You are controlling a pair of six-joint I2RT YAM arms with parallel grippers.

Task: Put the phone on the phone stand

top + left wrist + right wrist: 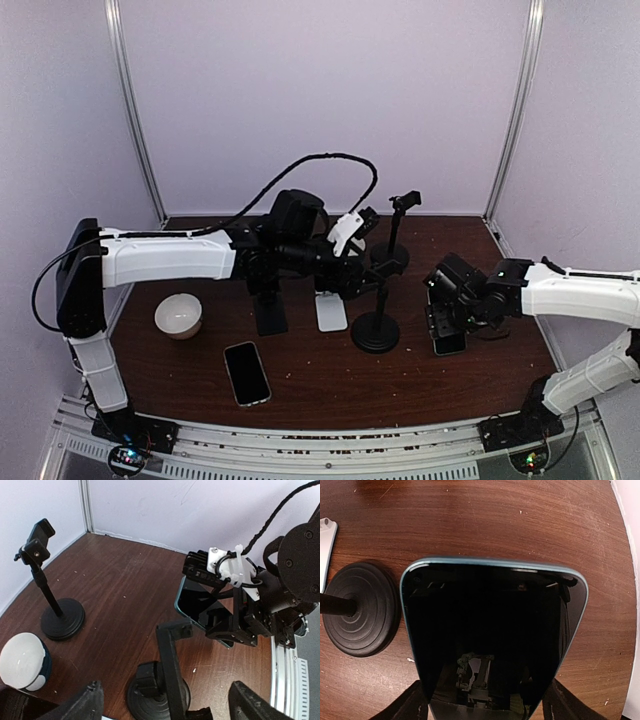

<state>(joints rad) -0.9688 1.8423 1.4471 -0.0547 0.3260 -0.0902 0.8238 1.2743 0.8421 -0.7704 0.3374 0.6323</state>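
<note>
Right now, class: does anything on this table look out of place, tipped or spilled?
Nothing is tipped or damaged. A spare phone lies flat near the front edge while the right fingers grip a teal-edged phone. Pale specks dot the table.

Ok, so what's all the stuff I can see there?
flat phone: 1, dark, lying on the table, front left
teal-edged phone: 1, dark screen, held at the right
bowl: 1, white, left side
round-base stands: 2, black, middle; nearer, farther
flat stands: 2, black and white, under the left arm
table: 1, brown wood
left gripper: 1, black, open, empty, over the stands
right gripper: 1, black, gripping the teal-edged phone
</note>
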